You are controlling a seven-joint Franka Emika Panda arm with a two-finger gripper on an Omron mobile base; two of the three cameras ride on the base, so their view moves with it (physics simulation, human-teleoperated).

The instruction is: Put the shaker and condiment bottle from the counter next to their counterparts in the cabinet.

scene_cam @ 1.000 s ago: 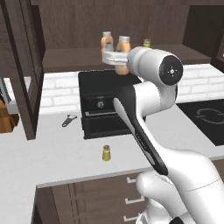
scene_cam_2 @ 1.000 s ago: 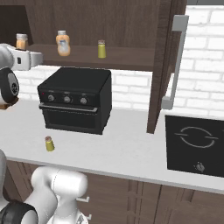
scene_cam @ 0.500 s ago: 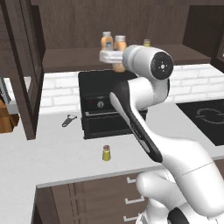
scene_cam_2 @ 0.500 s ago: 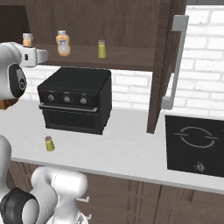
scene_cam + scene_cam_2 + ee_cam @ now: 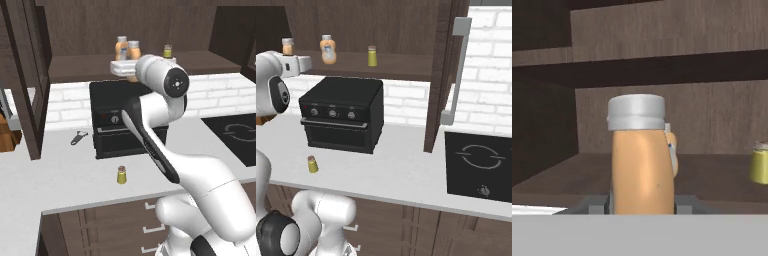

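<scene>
The gripper (image 5: 641, 200) is clamped on a bottle (image 5: 642, 160), which sits dead center in the hand view, upright, grey cap on top, orange-tan body with a finger (image 5: 592, 204) on each side down at the bottom edge. Behind it you can just see a sliver of the twin bottle (image 5: 671, 150) poking out on its right side, and further right at the frame edge is the shelf shaker (image 5: 759, 162), yellow-olive, standing on the shelf (image 5: 712, 175).

In the left base view the arm (image 5: 160, 100) reaches up to the top center of the frame, and the held bottle (image 5: 121, 49) is right beside the twin (image 5: 133, 50) on the cabinet (image 5: 75, 30) shelf. They look close to touching from here, can't tell for sure. Also can't tell if the held one is resting on the plank or just above it. The shelf shaker (image 5: 168, 51) is a bit off to the right of the pair.

Right base view: held bottle (image 5: 288, 46) at the upper left just above the hand, twin (image 5: 328, 49) to its right, then the shelf shaker (image 5: 372, 56) further right, all along the shelf line.

The other shaker (image 5: 121, 175) is on the counter (image 5: 60, 185), lower center of the left base view, in front of the black oven (image 5: 115, 120), well apart from everything else. In the right base view it (image 5: 312, 164) is at the lower left.

There's a small dark tool (image 5: 77, 138) lying on the counter left of the oven, and a stovetop (image 5: 478, 167) at the right.
</scene>
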